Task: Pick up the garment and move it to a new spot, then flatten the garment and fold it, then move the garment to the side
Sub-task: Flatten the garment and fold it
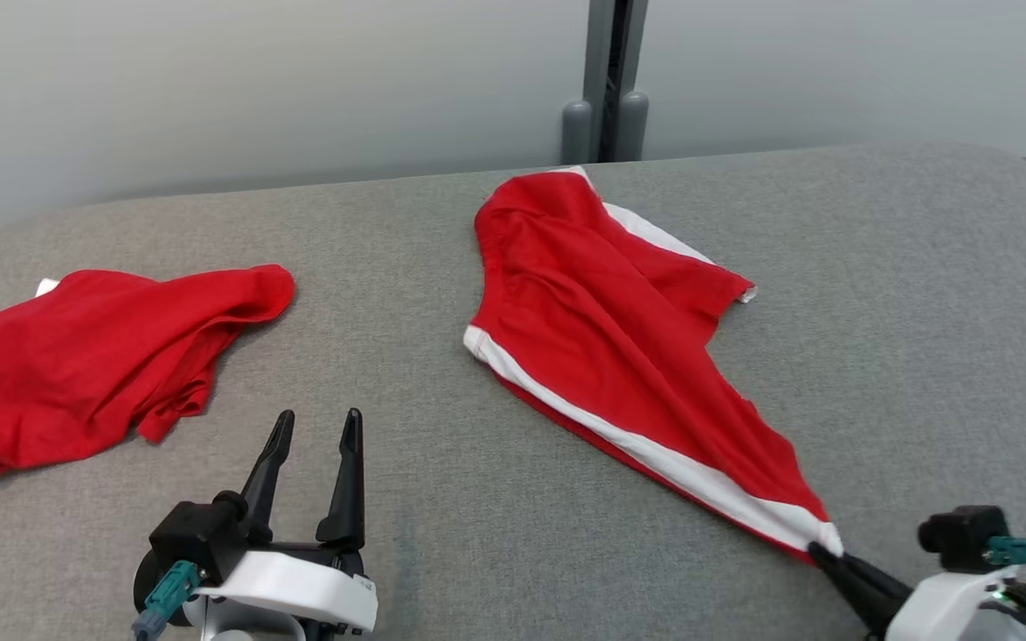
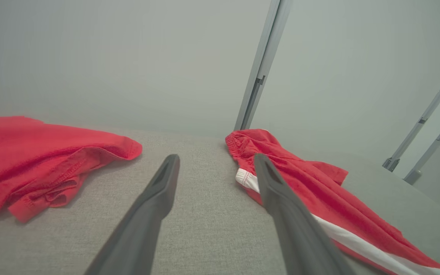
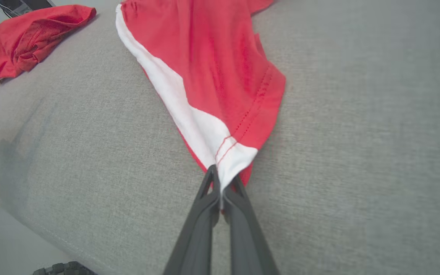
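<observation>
- Red shorts (image 1: 606, 329) with a white side stripe lie on the grey padded top (image 1: 905, 294), right of middle, spread but rumpled.
- Right claw (image 1: 826, 549) is pinched tight on the near corner of the shorts, where the white stripe ends. The right wrist view shows its 2 fingers closed on the hem.
- Long axis of the shorts runs from that held corner up and away to the left, ending at the waistband near the far edge of the top.
- Cloth lies straight ahead of the right claw, tapering into the grip. A lift or pull here would likely drag the whole piece along that line.
- Left claw (image 1: 319, 415) stands wide and holds nothing, pointing at the bare gap between the 2 red pieces.
- Left claw is near the striped edge but apart from it. The right claw is the nearer arm and the one touching.
- Another red garment (image 1: 94, 356) is bunched at the far left, well apart from the shorts.
- Judged step: move to a new spot done, right claw now pulling the held corner out to flatten the shorts.
</observation>
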Available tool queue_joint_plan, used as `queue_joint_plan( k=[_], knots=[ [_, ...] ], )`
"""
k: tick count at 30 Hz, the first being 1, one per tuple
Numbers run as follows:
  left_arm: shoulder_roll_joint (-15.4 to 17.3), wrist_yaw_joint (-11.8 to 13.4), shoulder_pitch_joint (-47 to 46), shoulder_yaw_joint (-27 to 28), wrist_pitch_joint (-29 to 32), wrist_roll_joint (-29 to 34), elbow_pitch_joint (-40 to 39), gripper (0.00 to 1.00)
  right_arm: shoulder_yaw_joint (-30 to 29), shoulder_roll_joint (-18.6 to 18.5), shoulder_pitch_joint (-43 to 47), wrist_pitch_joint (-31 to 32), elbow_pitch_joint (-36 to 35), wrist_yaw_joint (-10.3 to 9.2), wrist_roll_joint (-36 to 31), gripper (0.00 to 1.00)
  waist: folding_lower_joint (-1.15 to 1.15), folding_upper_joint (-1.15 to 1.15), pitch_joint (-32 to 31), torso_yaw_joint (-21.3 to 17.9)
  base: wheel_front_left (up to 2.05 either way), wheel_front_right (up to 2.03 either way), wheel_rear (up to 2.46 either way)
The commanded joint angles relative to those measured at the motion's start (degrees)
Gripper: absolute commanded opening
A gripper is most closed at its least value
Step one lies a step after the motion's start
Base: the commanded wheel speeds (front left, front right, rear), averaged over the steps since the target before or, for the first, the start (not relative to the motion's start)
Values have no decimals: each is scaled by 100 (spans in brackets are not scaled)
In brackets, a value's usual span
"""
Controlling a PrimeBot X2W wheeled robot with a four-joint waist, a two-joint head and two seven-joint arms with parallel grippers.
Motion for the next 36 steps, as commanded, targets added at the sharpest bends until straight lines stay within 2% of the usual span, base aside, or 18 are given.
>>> queue_joint_plan(
  k=[1,4,6,7,8,12,18,24,25,30,36],
  knots=[
    [22,27,-91,-1,-22,-1,3,100,-106,-179,93,39,-47,-2,82,0,0,0,2,-128,0,0,0],
    [24,25,-123,-11,-22,4,13,100,-275,-511,219,52,-127,-2,110,0,0,0,38,-195,0,0,0],
    [23,11,-163,-23,-22,10,29,100,-477,-605,242,-57,-77,-2,89,0,0,0,67,-223,0,0,0],
    [22,-5,-184,-33,-22,19,42,100,-581,-608,229,-133,-55,-1,49,46,0,0,80,-234,0,0,0],
    [21,-12,-200,-40,-22,26,55,100,-652,-563,220,-164,-42,-1,64,100,0,0,95,-247,0,0,0],
    [23,-53,-267,-78,-22,60,128,100,-908,-460,68,-275,-49,-2,-46,100,0,0,169,-302,0,0,0],
    [22,-109,-476,-177,-23,131,239,100,-1684,-93,-259,-817,155,-1,-764,100,0,0,328,-432,0,0,0],
    [23,-163,-863,-420,-22,92,720,100,-2675,732,-475,-1218,-15,-1,-1801,100,0,0,549,-641,0,0,0],
    [22,-131,-1068,-494,-22,21,970,100,-2855,1014,-455,-1261,-214,-1,-2097,100,0,0,646,-732,0,0,0],
    [23,-52,-1601,-661,-18,-269,1778,100,-3058,1494,-296,-1297,-591,-2,-2583,100,0,0,840,-970,0,0,0],
    [23,-37,-2223,-821,131,-682,2623,100,-3197,1745,-172,-1304,-738,-2,-2786,100,0,0,964,-1188,0,0,0]
  ],
)
